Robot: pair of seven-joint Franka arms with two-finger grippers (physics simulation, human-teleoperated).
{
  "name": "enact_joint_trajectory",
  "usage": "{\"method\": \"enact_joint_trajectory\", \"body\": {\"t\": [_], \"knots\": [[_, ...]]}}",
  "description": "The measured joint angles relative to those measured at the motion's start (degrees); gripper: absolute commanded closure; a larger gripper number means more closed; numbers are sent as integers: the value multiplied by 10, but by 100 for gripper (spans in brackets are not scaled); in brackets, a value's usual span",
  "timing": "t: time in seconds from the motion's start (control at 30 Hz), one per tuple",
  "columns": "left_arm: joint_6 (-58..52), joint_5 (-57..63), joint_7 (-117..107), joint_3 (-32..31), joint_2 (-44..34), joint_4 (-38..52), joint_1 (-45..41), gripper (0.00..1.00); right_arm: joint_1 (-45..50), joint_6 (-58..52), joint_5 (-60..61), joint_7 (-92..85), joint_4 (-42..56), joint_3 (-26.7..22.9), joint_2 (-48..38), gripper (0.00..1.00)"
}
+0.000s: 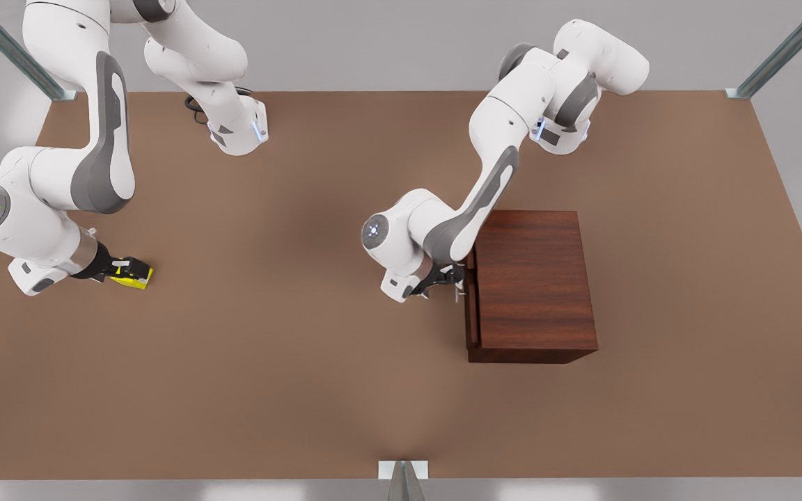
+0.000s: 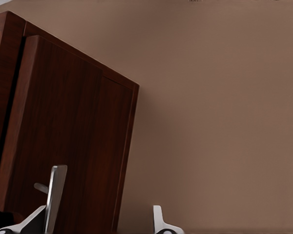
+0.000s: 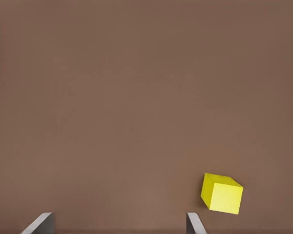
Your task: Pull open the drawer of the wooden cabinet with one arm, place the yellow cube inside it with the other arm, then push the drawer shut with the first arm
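The wooden cabinet (image 1: 537, 278) stands at the front view's right, its drawer (image 1: 471, 306) facing left. The drawer front panel (image 2: 63, 131) sits slightly proud of the cabinet body. My left gripper (image 1: 451, 280) is right at the drawer front, open (image 2: 98, 225), with the silver bar handle (image 2: 54, 192) close beside one fingertip (image 2: 36, 222). At the front view's left, the yellow cube (image 1: 135, 279) lies on the table under my right gripper (image 1: 120, 270). The right gripper (image 3: 118, 225) is open, and the cube (image 3: 222, 193) lies just outside one fingertip (image 3: 194, 223), not between the fingers.
The brown table (image 1: 289, 362) spreads wide between the two arms and in front of the cabinet. Both arm bases (image 1: 237, 132) stand at the back edge. Metal frame posts (image 1: 777, 56) mark the far corners.
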Motion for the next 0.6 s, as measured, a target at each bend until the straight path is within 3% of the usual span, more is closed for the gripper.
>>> {"method": "enact_joint_trajectory", "body": {"t": [0.6], "knots": [[46, -1, -25, -7, 6, 5, -14, 0, -1, 0, 1, 0, 2, 0, 0, 0]]}}
